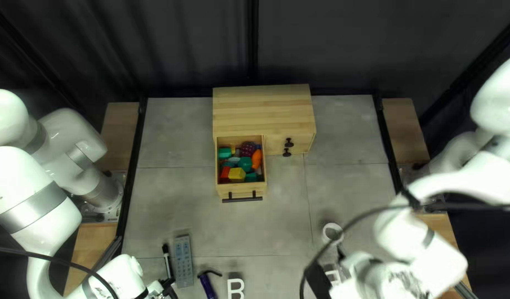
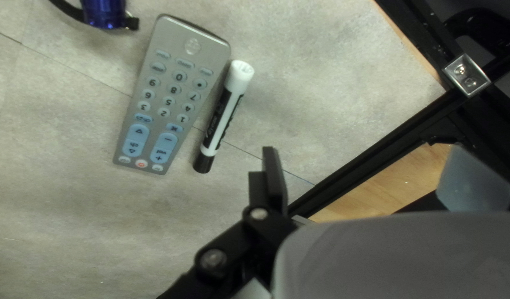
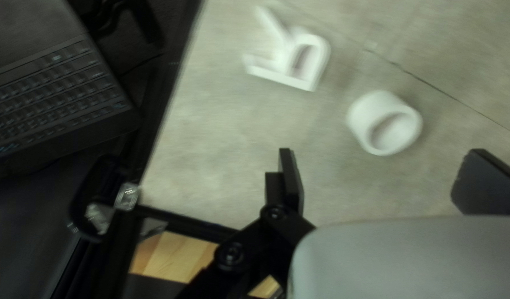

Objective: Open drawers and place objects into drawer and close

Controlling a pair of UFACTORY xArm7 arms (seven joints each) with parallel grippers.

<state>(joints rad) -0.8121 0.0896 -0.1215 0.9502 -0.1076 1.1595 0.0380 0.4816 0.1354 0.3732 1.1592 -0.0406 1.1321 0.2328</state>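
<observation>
Grey tiled surface (image 1: pixel 183 149); pale wooden cabinet (image 1: pixel 260 105) near its far edge, drawer (image 1: pixel 241 192) open. Left fingers (image 1: pixel 167 284), right fingers (image 1: pixel 319 282): wide apart, empty.

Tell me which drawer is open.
The drawer with the bar handle: it is pulled out, toys inside. Beside it, the front with knobs is shut.

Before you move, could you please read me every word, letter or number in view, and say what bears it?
"B": white letter
"R": white letter
"0" to "9": remote
"vol", "+", "-": remote
"ch": remote
Too small or blurred: the remote's other keys, the marker, the keyboard
</observation>
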